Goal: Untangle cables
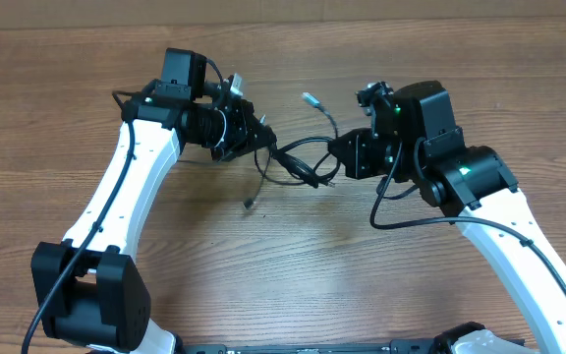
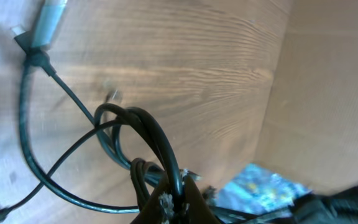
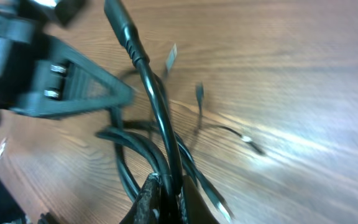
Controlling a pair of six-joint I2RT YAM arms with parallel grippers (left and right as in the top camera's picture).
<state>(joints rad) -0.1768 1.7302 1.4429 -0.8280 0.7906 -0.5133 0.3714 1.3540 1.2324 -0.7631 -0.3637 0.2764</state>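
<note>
The cables [image 1: 296, 162] are thin black wires looped together at the table's middle, between my two grippers. One silver plug end [image 1: 311, 98] sticks up behind; another end [image 1: 250, 204] lies in front. My left gripper [image 1: 259, 138] is shut on the cables at their left side. In the left wrist view its fingers [image 2: 174, 200] pinch a black loop [image 2: 143, 127], and a grey plug [image 2: 45, 26] lies at top left. My right gripper [image 1: 336, 162] is shut on the cables at their right side. In the right wrist view its fingers [image 3: 169, 196] clamp several strands [image 3: 157, 106].
The wooden table [image 1: 293, 265] spreads around. The left arm's black wrist [image 3: 36, 68] shows close in the right wrist view. A thick black arm cable [image 1: 401, 211] hangs under the right wrist. A cardboard wall [image 2: 328, 81] stands behind.
</note>
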